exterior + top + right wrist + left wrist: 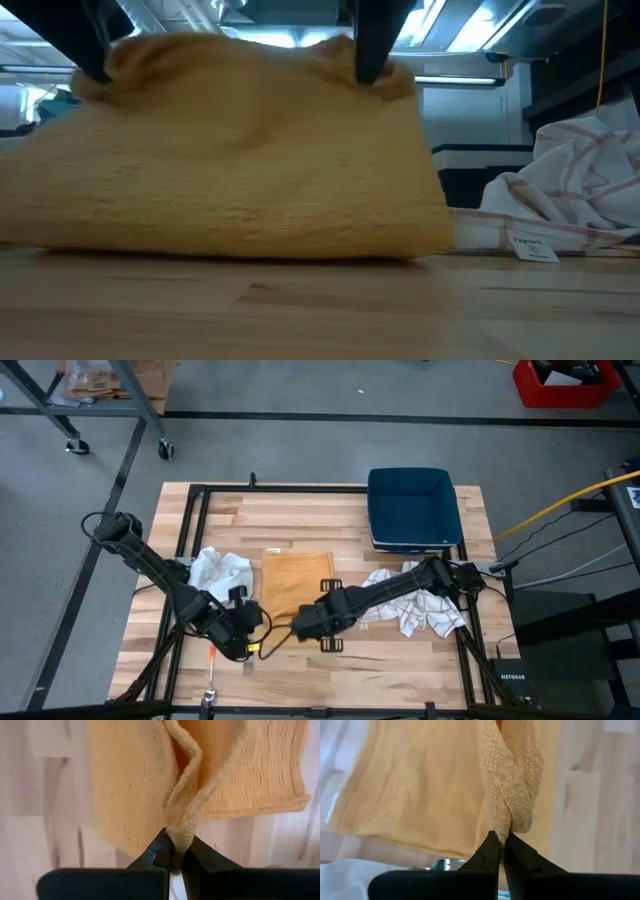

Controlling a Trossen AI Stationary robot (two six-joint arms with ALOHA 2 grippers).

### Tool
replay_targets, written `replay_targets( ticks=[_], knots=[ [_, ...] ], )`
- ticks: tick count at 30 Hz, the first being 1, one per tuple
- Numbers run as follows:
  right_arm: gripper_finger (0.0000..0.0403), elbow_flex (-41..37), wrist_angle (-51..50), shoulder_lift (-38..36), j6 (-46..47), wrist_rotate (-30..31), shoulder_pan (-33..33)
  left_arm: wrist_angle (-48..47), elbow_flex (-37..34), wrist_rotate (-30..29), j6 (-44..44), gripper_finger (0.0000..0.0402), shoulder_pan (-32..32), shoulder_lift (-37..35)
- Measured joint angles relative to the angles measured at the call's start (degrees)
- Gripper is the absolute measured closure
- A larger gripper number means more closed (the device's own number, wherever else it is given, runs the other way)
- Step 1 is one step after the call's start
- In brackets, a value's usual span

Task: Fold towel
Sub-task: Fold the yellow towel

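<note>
Pinching yellow towel point(295, 582) corners, left gripper point(501, 851), right gripper point(174, 845)

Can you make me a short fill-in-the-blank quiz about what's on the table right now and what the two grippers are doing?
1. Both grippers pinch an edge of the ____ towel.
2. The left gripper is ____ on that towel.
3. The empty bin at the far side of the table is ____ in colour.
4. White cloths lie on ____ sides of the towel.

Missing words: yellow; shut; blue; both
</note>
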Motion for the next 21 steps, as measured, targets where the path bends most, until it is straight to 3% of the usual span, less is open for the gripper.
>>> replay_targets(
  ticks=[10, 15, 21],
  knots=[
    [0.0364, -6.83, 2.97, 0.02, -4.35, -0.52, -3.46, 0.07, -5.05, -0.57, -0.84, 0.0391, 5.12, 0.25],
    [0.0312, -9.24, 4.93, 0.11, -4.68, 0.61, -4.93, -0.14, -8.26, -1.25, -1.38, 0.0350, 7.04, 0.25],
    [0.0251, -11.84, 6.24, 0.07, -6.18, 6.93, -6.86, 0.03, -12.19, -8.61, -5.51, 0.0291, 9.37, 0.34]
  ],
)
